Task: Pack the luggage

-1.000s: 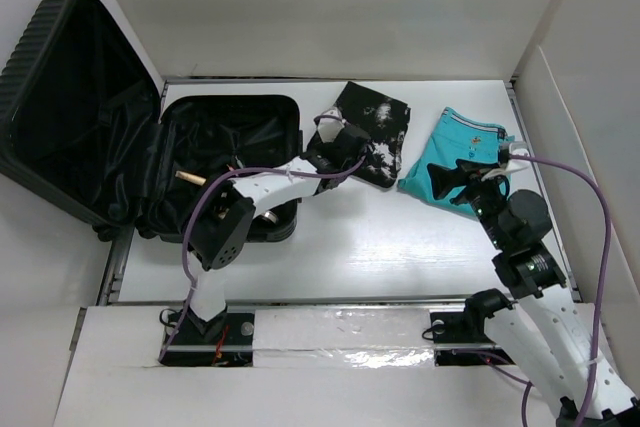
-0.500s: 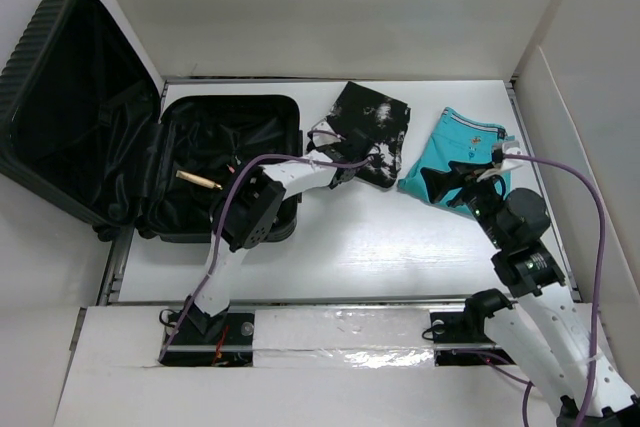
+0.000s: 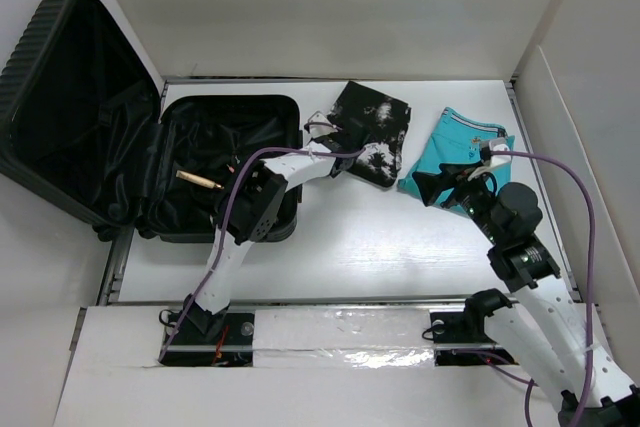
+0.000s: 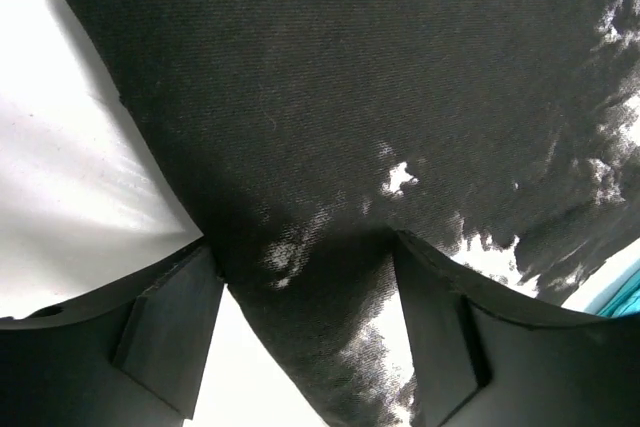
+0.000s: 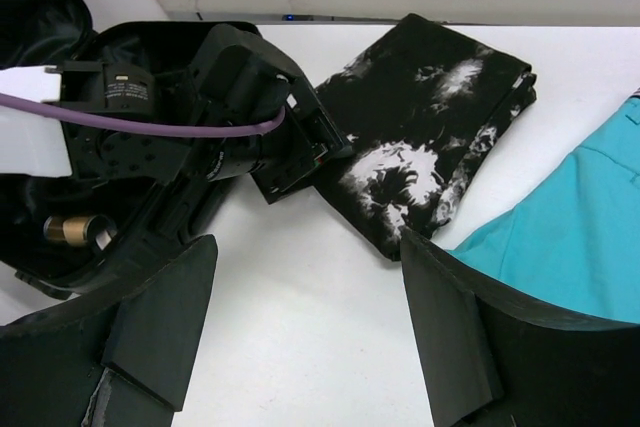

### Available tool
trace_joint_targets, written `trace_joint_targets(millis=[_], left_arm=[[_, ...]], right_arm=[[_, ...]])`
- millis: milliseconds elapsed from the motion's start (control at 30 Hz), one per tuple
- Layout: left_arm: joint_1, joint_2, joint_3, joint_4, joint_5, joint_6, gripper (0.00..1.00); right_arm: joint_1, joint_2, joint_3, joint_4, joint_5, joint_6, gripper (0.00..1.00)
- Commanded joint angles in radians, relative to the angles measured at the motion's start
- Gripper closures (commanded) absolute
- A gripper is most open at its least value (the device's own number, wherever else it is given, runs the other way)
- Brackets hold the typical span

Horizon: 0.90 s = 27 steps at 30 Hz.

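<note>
Since the luggage (image 3: 80, 97) lay open at the table's left end, with its lid propped back against the wall and its lined base flat and facing up, it was ready to take clothes. Only a tan stick and a small brass tube (image 3: 200, 181) showed inside it. Both cloths lay folded outside it on the table (image 3: 380, 247): the black cloth (image 3: 375, 132) just off the luggage's right rim, and the teal cloth (image 3: 465, 137) further right, near the black one.

The left claw (image 4: 305, 312) stretched past the luggage's corner to the black cloth's near-left edge. Its jaws stood wide, one at the fabric's edge and the other over the cloth, with nothing pinched. That pose looked like the set-up for a grasp at an edge, where folded cloth is easiest to lift. The right claw (image 5: 305, 322) hovered high above the near-left corner of the teal cloth, jaws likewise wide and empty, with bare table between them in its wrist view.

I judged packing barely begun. Each arm was placed at the cloth on its own side, the left one closer to gripping. Whether the left fingers touched the table could not be told.
</note>
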Motion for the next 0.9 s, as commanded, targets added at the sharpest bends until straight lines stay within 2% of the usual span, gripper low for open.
trace_joint_targets(millis=[0,67,100,133,200,233,300,333,500,700,867], left_arm=[[0.008,0.055,0.003,-0.025,0.011,-0.056,0.38],[0.008,0.055,-0.003,-0.008,-0.001,-0.056,0.43],[0.008,0.050,-0.006,0.007,-0.003,-0.049,0.49],[0.008,0.047,-0.023,0.027,-0.001,-0.021,0.60],[0.017,0.034,-0.044,0.105,0.006,0.017,0.69],[0.017,0.030,-0.068,0.140,0.031,0.045,0.85],[0.028,0.024,-0.082,0.237,0.060,0.132,0.92],[0.040,0.024,-0.090,0.254,0.080,0.157,1.00],[0.063,-0.014,-0.090,0.415,0.137,0.383,1.00],[0.104,-0.130,0.028,0.365,0.232,0.629,1.00],[0.193,-0.294,-0.038,0.337,0.420,0.727,1.00]], right_arm=[[0.010,-0.007,0.000,0.041,-0.021,-0.019,0.21],[0.010,-0.016,0.000,0.041,-0.015,-0.019,0.21],[0.010,-0.018,-0.003,0.041,-0.011,-0.017,0.21],[0.010,-0.019,-0.003,0.041,-0.011,-0.016,0.21],[0.010,-0.021,-0.003,0.041,-0.012,-0.016,0.21],[0.010,-0.021,-0.003,0.041,-0.015,-0.016,0.21],[0.010,-0.021,-0.003,0.041,-0.017,-0.017,0.21],[0.010,-0.021,-0.003,0.041,-0.017,-0.016,0.21],[0.010,-0.024,-0.003,0.041,-0.024,-0.017,0.21],[0.010,-0.018,-0.007,0.041,-0.017,-0.017,0.21],[0.010,-0.018,-0.007,0.041,-0.003,-0.016,0.21]])
